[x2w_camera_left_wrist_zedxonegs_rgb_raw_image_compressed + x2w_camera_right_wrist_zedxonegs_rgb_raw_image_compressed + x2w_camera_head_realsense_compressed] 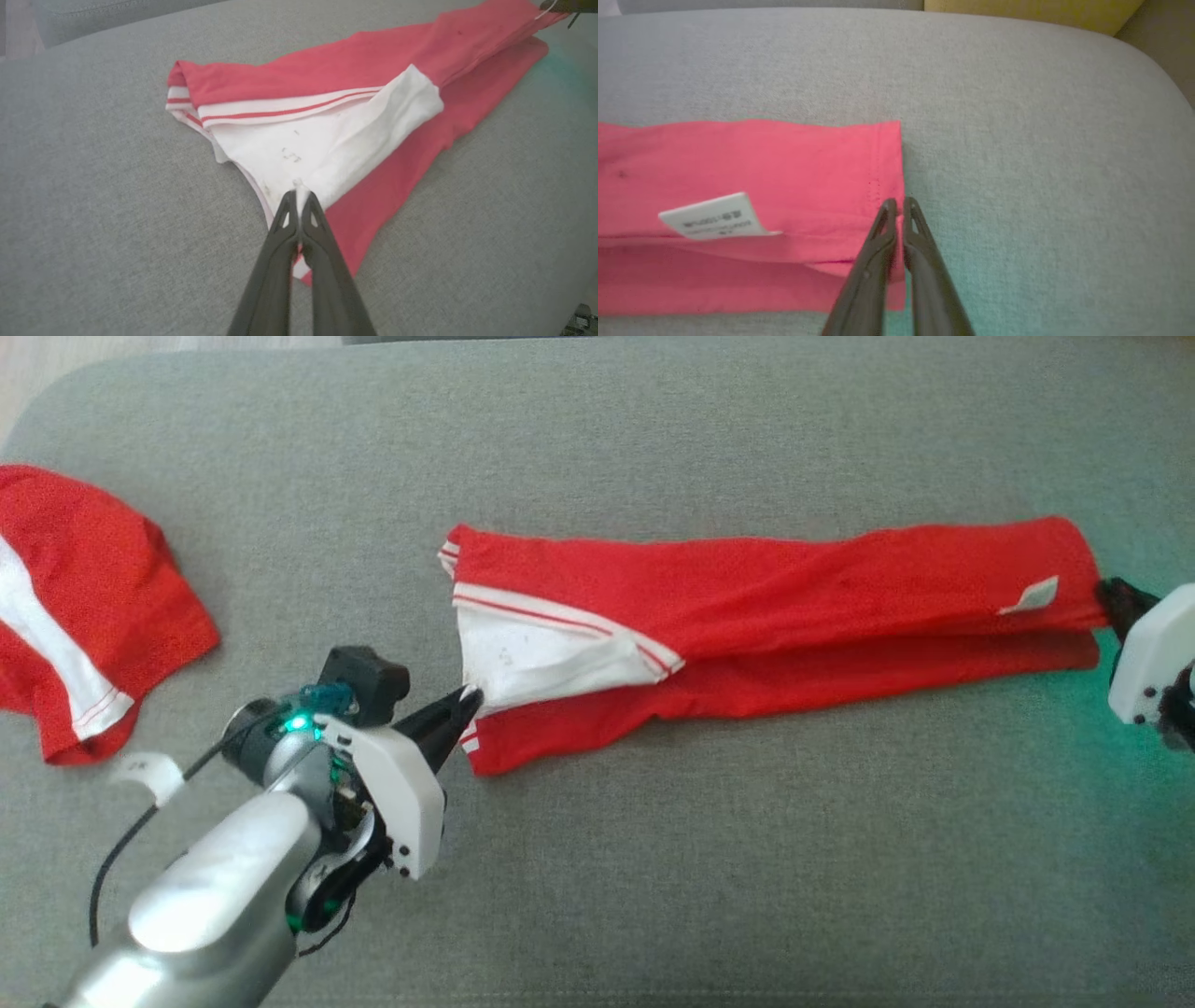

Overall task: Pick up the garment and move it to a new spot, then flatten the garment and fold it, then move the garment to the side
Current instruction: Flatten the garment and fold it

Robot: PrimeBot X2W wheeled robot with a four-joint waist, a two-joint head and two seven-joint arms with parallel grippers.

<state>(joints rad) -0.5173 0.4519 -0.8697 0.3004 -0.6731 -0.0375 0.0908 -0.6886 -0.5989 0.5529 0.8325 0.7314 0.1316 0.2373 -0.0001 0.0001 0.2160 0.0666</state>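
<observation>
I had the garment stretched long across the middle of the grey cushion, left gripper pinched on its white end, right gripper pinched on its hem. I judged this the folding step, upper layer over lower; next it wanted letting go.

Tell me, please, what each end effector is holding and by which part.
Left end effector: the red garment, by a corner of its white panel. Right end effector: the same garment, by its opposite hem.
</observation>
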